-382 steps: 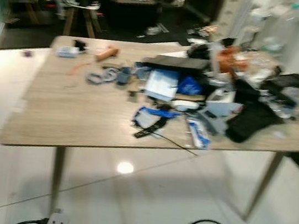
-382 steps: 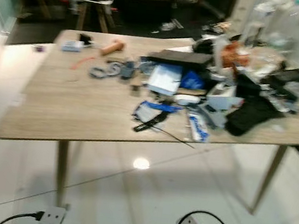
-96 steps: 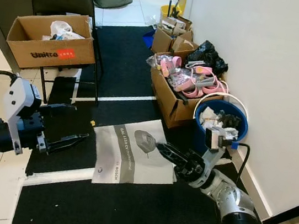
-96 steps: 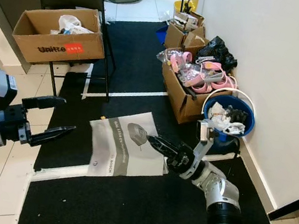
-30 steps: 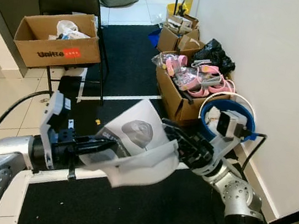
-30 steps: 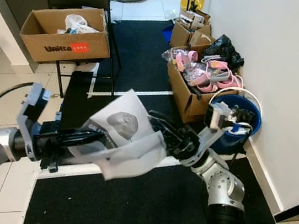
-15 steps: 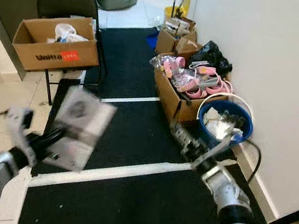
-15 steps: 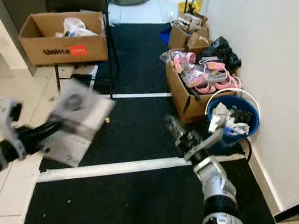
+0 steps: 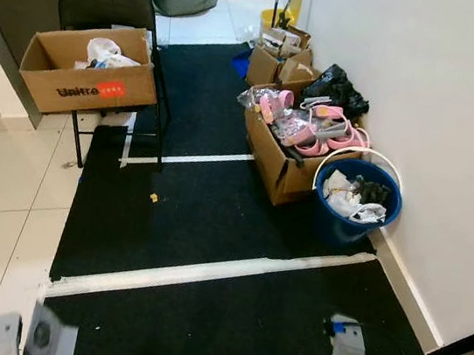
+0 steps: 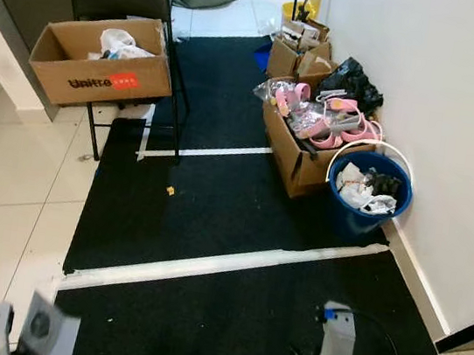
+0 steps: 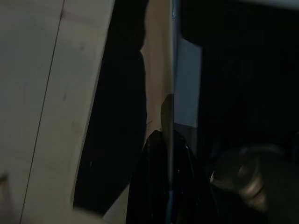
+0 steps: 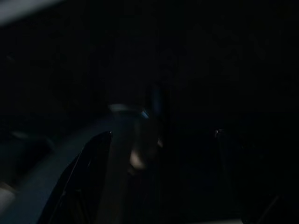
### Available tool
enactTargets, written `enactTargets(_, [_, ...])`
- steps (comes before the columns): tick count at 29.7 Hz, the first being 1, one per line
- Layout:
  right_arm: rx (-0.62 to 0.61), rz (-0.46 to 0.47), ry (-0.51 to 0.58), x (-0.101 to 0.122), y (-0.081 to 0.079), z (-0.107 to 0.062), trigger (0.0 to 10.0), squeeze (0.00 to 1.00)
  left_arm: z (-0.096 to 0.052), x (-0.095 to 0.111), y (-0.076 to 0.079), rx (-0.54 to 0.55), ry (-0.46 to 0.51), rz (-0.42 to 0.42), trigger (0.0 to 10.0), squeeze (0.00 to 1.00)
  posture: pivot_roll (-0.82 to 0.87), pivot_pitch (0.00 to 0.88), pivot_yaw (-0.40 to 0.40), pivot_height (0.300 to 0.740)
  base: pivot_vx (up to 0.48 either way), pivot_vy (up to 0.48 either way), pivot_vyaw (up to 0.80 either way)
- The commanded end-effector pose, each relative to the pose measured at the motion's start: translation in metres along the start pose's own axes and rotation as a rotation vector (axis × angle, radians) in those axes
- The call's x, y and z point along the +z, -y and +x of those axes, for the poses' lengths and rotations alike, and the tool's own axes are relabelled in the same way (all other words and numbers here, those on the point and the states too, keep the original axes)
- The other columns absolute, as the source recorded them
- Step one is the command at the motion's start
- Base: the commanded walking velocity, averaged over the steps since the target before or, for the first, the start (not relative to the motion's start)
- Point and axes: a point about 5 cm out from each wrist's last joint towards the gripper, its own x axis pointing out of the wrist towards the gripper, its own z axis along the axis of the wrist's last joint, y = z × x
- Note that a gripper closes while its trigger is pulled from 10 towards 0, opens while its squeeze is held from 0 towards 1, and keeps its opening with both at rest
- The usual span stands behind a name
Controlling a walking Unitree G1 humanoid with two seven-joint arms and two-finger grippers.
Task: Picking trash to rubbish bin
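Left wrist view: thin sheet [image 11: 161,88], seemingly clamped.

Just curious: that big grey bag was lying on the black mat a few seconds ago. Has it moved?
Yes. The bag has left the mat beside the blue bin; it is now low at the left, clamped in the left end effector.

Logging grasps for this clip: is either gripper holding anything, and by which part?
The left gripper pinches the grey plastic bag at its edge. The right gripper is holding nothing.

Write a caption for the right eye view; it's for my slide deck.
Blue rubbish bin by the wall, cardboard boxes beside it, black mat in front.
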Motion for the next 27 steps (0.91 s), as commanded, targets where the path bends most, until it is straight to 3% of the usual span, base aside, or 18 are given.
enactTargets(1, [-0.008,-0.051,-0.064,-0.019,-0.001,-0.002,10.0,0.00,-0.005,-0.027,-0.004,0.048,-0.093,-0.004,10.0,0.00,-0.02,0.086,0.080,0.740,0.000,0.000,0.00])
enactTargets(3, [-0.013,-0.087,-0.131,-0.042,0.002,-0.006,10.0,0.00,-0.010,-0.051,-0.004,0.073,-0.160,-0.005,10.0,0.00,-0.02,0.086,0.080,0.740,0.264,0.000,0.00])
enactTargets(8, [-0.043,-0.075,-0.159,-0.058,0.004,-0.010,10.0,0.00,-0.012,-0.060,-0.001,0.083,-0.175,-0.005,10.0,0.00,-0.02,0.088,0.082,0.740,0.287,0.000,0.00])
enactTargets(18, [-0.035,-0.138,-0.108,-0.038,-0.003,-0.004,10.0,0.00,-0.002,-0.034,0.013,0.045,-0.108,0.069,10.0,0.00,-0.01,0.080,0.084,0.740,0.450,0.000,0.00])
enactTargets(27, [-0.039,-0.150,-0.110,-0.038,-0.003,-0.004,10.0,0.00,-0.001,-0.036,0.019,0.030,-0.119,0.091,10.0,0.00,-0.01,0.073,0.082,0.740,0.480,0.000,0.00])
